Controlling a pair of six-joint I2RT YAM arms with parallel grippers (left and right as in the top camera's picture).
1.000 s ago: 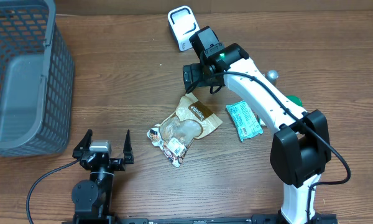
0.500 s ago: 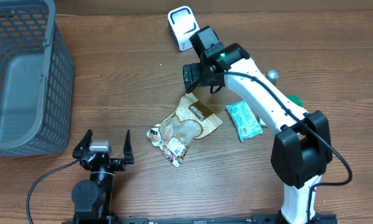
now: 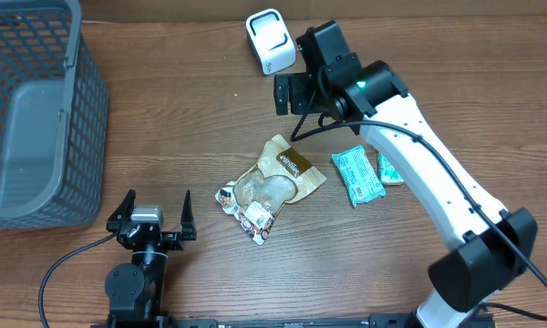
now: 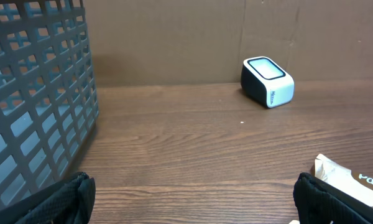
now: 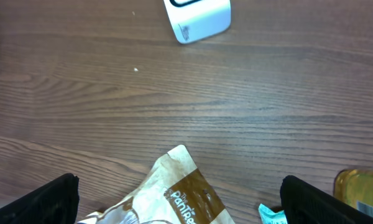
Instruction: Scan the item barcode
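Observation:
A white barcode scanner (image 3: 272, 40) stands at the back of the table, also seen in the left wrist view (image 4: 268, 81) and the right wrist view (image 5: 198, 17). The item nearest my right gripper is a brown-and-clear snack bag (image 3: 273, 182) lying flat mid-table; its top corner shows in the right wrist view (image 5: 174, 193). My right gripper (image 3: 301, 98) hovers open between the scanner and the bag, its jaws (image 5: 186, 202) spread wide over the bag's top with nothing held. My left gripper (image 3: 153, 214) rests open and empty at the front left (image 4: 196, 202).
A teal packet (image 3: 357, 176) and a smaller packet (image 3: 389, 169) lie right of the bag. A yellow item (image 5: 360, 190) shows at the right wrist view's edge. A grey mesh basket (image 3: 36, 109) fills the left side, close to my left gripper (image 4: 37, 93).
My right arm has swung back and to the right, away from the snack bag's top, uncovering the smaller packet. The bag, scanner and left arm have not moved.

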